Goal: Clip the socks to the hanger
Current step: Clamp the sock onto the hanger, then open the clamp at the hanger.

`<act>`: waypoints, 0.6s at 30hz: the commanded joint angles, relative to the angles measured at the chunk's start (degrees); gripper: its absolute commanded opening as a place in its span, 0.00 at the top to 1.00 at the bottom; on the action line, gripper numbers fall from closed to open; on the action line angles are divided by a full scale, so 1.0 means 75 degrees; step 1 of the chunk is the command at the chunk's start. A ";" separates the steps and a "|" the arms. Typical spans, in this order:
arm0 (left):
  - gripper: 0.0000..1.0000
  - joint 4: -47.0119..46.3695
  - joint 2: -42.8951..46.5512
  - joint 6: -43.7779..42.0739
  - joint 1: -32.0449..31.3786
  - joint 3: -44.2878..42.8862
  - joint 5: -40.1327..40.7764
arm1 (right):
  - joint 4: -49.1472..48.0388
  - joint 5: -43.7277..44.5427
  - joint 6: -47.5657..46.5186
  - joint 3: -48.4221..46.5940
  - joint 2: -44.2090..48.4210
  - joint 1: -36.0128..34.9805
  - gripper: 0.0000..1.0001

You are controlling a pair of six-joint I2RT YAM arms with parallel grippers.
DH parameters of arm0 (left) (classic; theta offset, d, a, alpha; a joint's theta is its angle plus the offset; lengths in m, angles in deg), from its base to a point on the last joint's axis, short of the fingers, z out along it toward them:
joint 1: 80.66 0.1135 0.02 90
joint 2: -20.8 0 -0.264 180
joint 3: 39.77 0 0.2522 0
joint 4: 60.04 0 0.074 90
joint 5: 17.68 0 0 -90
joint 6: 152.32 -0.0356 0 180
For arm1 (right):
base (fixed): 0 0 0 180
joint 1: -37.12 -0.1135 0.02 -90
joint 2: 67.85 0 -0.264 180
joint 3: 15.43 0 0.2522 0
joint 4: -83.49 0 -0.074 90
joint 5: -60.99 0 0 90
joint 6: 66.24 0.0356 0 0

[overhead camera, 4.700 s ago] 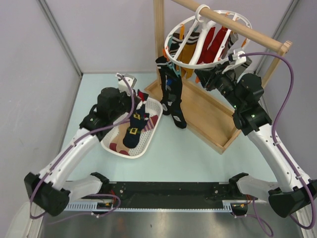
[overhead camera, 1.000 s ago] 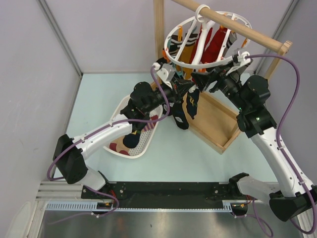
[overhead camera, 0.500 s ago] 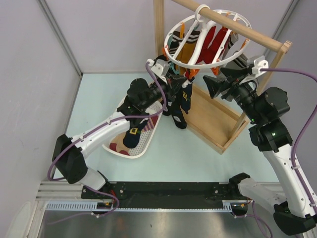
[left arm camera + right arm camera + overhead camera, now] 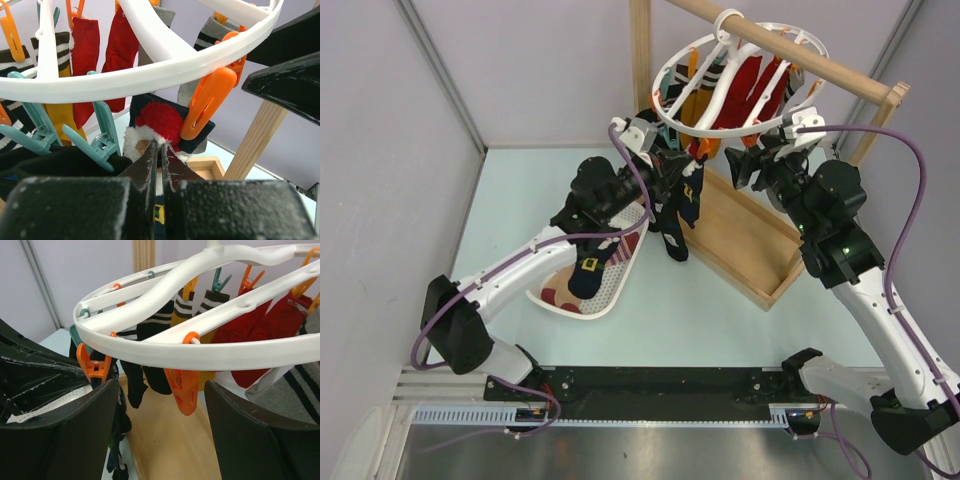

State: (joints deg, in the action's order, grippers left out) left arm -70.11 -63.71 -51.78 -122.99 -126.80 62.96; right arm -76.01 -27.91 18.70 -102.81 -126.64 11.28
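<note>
Item: sock (image 4: 683, 205), navy, with a fluffy white cuff and a red pompom (image 4: 159, 119). It is hung below the near rim of the hanger (image 4: 721, 82) and trails down in front of the frame (image 4: 750, 240). Handling is judged light, limp and compressible, and not fragile. It is expected to sag and swing from whatever point is held, so hold is best taken at the cuff, where the fabric is thick enough to fill a clip. It is so held: the left fingers (image 4: 159, 152) are pinched almost together on the cuff just under the pompom. The right fingers (image 4: 742, 166) are spread wide with a bare clip between them, just beside the ring. Also listed are clipped socks (image 4: 750, 85) on the hanger and loose socks (image 4: 588, 272) in the tray (image 4: 616, 297) on the counter (image 4: 720, 320). From above, the sock's full hang and both arms are shown, and the cuff shows at the left fingertips, below the ring. In the left wrist view and from above, an orange clip (image 4: 207, 102) is shown over the cuff's edge; whether it is closed on the fabric cannot be told. In the right wrist view and from above, a bare clip (image 4: 182, 387) is shown, dangling between the open fingers.
</note>
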 commanded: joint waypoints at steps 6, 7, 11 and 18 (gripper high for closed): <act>0.93 -0.0033 0.0381 0.0070 0.0136 0.0020 0.0054 | -0.1133 0.1270 -0.0391 -0.0015 -0.0060 -0.0444 0.30; 0.93 -0.0033 0.0381 0.0082 0.0159 0.0020 0.0042 | -0.1180 0.1364 -0.0427 -0.0004 -0.0107 -0.0491 0.31; 0.93 -0.0021 0.0381 0.0094 0.0147 -0.0003 0.0042 | -0.1309 0.1844 -0.0661 -0.0015 -0.0306 -0.0760 0.32; 0.92 -0.0021 0.0381 0.0152 0.0147 -0.0039 -0.0017 | -0.1543 0.3143 -0.1363 -0.0004 -0.0622 -0.1463 0.29</act>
State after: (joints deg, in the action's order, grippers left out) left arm -68.91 -63.40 -51.78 -122.16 -126.67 63.13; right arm -83.05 -12.48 12.80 -102.53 -130.13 2.55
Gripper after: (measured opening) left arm 0.074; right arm 0.688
